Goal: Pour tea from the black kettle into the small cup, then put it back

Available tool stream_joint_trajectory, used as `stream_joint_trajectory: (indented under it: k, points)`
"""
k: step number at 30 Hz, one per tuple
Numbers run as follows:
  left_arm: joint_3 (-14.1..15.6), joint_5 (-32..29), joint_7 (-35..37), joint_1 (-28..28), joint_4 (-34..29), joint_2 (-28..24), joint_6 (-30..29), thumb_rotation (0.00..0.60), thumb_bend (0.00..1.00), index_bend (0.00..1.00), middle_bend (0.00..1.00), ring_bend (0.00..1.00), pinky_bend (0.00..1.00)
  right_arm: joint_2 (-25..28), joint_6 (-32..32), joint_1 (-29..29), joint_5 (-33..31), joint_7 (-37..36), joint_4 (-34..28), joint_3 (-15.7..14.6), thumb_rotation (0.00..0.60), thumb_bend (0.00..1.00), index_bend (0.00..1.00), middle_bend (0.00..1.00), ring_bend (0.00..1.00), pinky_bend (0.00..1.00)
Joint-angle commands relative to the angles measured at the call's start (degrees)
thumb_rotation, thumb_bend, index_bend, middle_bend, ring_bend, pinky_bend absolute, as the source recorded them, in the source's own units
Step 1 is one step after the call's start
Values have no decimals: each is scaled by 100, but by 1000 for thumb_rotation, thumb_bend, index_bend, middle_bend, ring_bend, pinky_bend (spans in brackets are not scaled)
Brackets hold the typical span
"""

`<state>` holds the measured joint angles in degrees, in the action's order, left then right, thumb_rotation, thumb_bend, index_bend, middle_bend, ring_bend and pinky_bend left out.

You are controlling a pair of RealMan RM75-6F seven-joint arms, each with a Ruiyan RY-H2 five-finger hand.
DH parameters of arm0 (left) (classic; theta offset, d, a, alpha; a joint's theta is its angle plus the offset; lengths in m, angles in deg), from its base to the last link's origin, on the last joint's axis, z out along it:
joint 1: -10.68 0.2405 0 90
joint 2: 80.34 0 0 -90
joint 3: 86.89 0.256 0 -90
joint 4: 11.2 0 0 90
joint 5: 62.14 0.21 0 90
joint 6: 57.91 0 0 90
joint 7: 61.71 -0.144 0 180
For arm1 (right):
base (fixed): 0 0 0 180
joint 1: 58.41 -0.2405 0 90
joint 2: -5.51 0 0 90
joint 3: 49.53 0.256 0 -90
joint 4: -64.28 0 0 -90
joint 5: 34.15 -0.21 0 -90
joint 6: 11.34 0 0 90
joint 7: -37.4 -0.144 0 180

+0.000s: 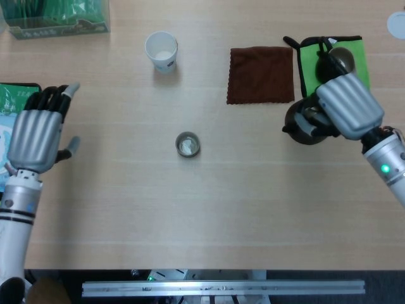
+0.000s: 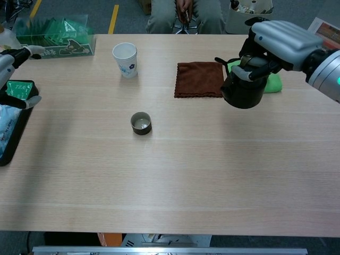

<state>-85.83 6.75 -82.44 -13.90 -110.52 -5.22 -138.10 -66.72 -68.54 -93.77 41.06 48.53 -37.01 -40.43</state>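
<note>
- Gripping the black kettle [image 2: 243,89] from above, your right hand [image 1: 345,107] has its fingers wrapped over the kettle's top; the kettle hangs clear of the table [image 2: 212,175], just right of the brown cloth [image 1: 261,75].
- Your left hand [image 1: 39,130] holds nothing: fingers extended and slightly apart, thumb out to the side, positioned at the table's left edge over the rim of the black tray [image 2: 11,133]. The chest view catches only part of it at the frame edge.
- You have the small cup [image 1: 187,144] standing upright on bare tabletop near the middle, well apart from both hands; its inside looks pale, contents cannot be told.
- The green mat [image 1: 310,60] lies right of the brown cloth, with a dark pitcher [image 1: 338,58] on it, partly hidden behind your right hand.
- A white paper cup [image 2: 125,59] stands upright toward the far left of the table.
- A green-filled clear box [image 2: 53,37] sits at the far left corner.
- The tray holds packets, one marked "TEA" [image 2: 17,89].
</note>
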Motion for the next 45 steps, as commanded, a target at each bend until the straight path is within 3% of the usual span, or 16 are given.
stream_joint_trajectory:
  k: [1,17,27,45]
  points:
    - [90,175,72,170,-67,-117,-140,600,269,87,173,141,197,-88,45,-70,-69,87,1,27,500,390,1000,915,878,20]
    - [357,1113,155,864,-438,-455,-640,600,269,87,175,141,197,-1224,530,-895,-948,951,501,302,503,390,1000,914,878,20]
    - [335,1359,266,1116,-496,-587,-696,600,269,87,175,142,197,-2003,710,-1539,-1635,1668,1045,463,507,390,1000,914,878,20]
    - [171,1555,575,1427,-467,-732,-727,600,269,87,169,141,197,-2743,797,-2500,-2526,2731,1706,532,511,391,1000,914,878,20]
